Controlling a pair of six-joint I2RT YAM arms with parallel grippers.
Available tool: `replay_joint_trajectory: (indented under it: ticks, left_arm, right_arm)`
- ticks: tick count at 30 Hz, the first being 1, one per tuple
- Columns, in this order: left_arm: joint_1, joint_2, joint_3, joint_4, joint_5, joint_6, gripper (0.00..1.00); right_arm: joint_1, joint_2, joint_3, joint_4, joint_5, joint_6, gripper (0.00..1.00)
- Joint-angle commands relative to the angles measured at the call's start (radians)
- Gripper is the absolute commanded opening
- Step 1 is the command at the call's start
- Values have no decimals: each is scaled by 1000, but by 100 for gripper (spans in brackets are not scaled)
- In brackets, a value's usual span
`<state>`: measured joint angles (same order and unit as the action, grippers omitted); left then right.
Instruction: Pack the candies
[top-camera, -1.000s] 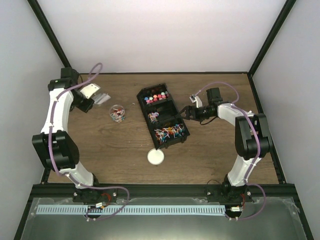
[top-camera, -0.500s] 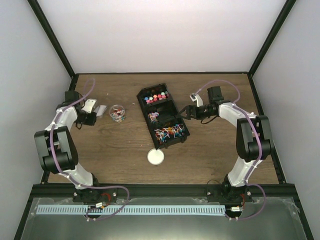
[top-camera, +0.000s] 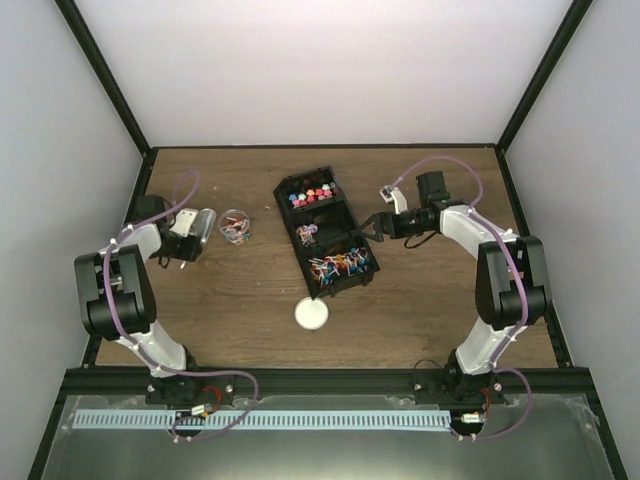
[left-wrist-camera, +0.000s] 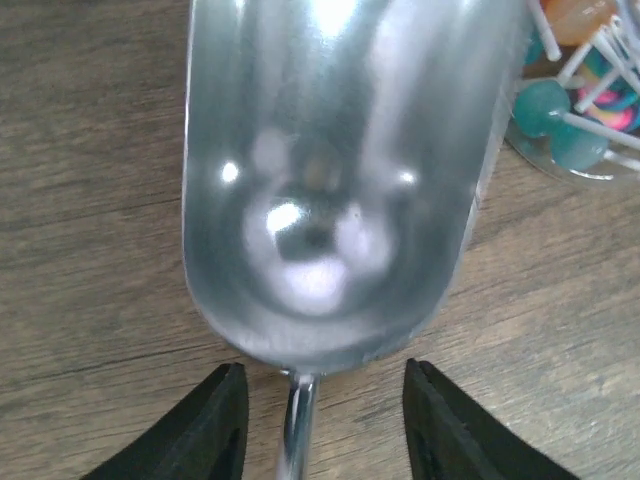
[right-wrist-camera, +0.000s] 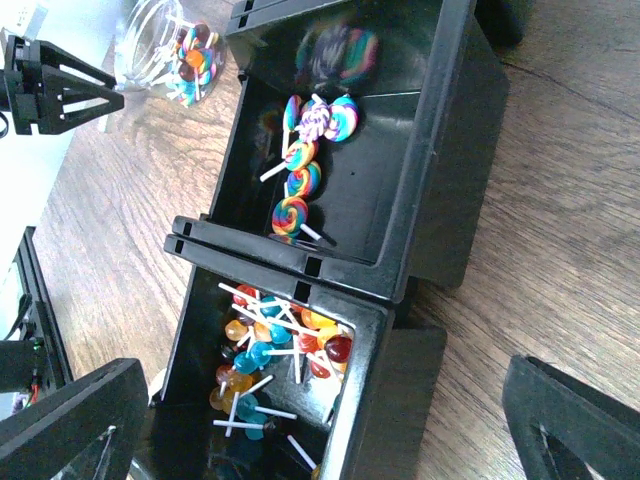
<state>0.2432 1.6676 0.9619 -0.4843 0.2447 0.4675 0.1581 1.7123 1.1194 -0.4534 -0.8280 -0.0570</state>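
The candies are lollipops and round sweets in a black three-part tray: stick lollipops in the near part, swirl lollipops in the middle, round sweets at the far end. A small clear jar left of the tray holds several lollipops. A metal scoop lies on the table beside the jar. My left gripper is open, its jaws on either side of the scoop's handle without touching it. My right gripper is open and empty at the tray's right side.
A round white lid disc lies on the wooden table in front of the tray. The jar also shows at the top left of the right wrist view. Black frame posts and white walls border the table.
My left arm came down and toward the jar with the scoop, which now rests on the table next to it. The right arm has barely moved.
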Motion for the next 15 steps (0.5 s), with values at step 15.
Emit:
replay_joint_trajectory:
  ticks: [15]
  left_arm:
    - [8, -130, 144, -236, 251, 167, 92]
  right_arm:
    - [211, -45, 157, -66, -14, -171, 96]
